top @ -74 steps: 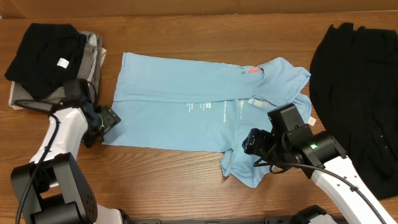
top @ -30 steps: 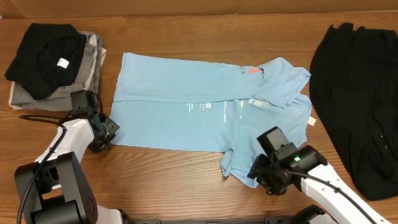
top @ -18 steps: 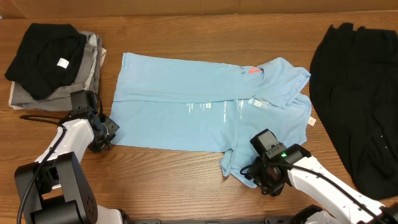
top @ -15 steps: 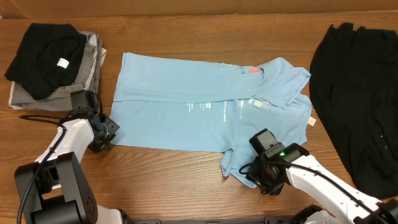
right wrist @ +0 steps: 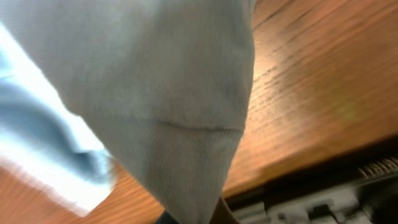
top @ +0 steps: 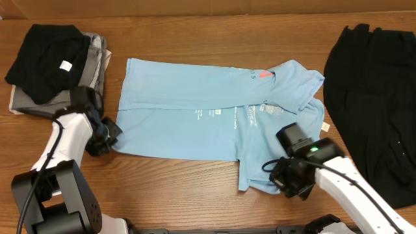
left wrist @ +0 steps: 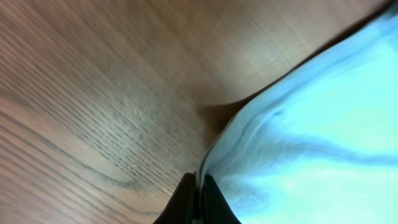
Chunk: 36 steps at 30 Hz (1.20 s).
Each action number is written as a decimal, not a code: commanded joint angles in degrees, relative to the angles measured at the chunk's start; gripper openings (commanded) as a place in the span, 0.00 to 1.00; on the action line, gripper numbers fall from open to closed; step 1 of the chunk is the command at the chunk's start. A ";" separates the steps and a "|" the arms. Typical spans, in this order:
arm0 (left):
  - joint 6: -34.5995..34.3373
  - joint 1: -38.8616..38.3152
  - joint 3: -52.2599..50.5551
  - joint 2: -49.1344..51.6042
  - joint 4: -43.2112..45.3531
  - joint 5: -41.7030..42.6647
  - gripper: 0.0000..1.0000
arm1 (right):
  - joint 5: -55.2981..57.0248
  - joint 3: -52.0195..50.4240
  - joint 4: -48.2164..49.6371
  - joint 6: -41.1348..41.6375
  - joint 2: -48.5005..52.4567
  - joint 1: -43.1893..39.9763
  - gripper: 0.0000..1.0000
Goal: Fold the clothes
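The clothes, a light blue T-shirt [top: 188, 110] with white and coral-red lettering, lie flat across the middle of the table, the top part folded down. My left gripper [top: 107, 134] is shut on the shirt's lower left corner. In the left wrist view its dark fingertips [left wrist: 198, 199] pinch the shirt's edge [left wrist: 311, 137] just above the wood. My right gripper [top: 281, 175] is shut on the lower right flap. In the right wrist view the cloth [right wrist: 161, 81] spreads out from the jaws [right wrist: 199, 218] and hides most of them.
A stack of folded black and grey garments [top: 52, 65] sits at the back left, close to my left arm. A large black garment [top: 374, 104] covers the right side. The table's front edge [right wrist: 311, 180] runs just in front of my right gripper.
My right gripper has shut on the shirt's lower right flap and moved right, straightening that flap. My left gripper has shifted slightly up and left with the corner in it.
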 commanded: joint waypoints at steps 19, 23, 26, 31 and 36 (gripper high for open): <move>6.86 -0.37 7.67 0.17 -4.46 -1.16 0.04 | 2.27 13.14 -7.10 -16.70 2.29 -12.59 0.70; 6.86 -0.39 7.67 0.17 -4.46 -1.16 0.04 | 1.44 13.16 -6.40 -17.66 3.10 -12.28 0.70; 6.84 -0.39 7.67 0.17 -4.39 -1.16 0.04 | -1.36 13.16 -5.16 -19.28 1.73 -10.86 0.66; 6.84 -0.39 7.67 0.17 -3.91 -1.16 0.04 | -2.01 12.57 -4.48 -17.57 0.92 -3.61 0.65; 6.82 -0.39 7.67 0.17 -3.37 -1.14 0.04 | -1.99 6.91 1.79 -10.25 2.82 5.20 0.63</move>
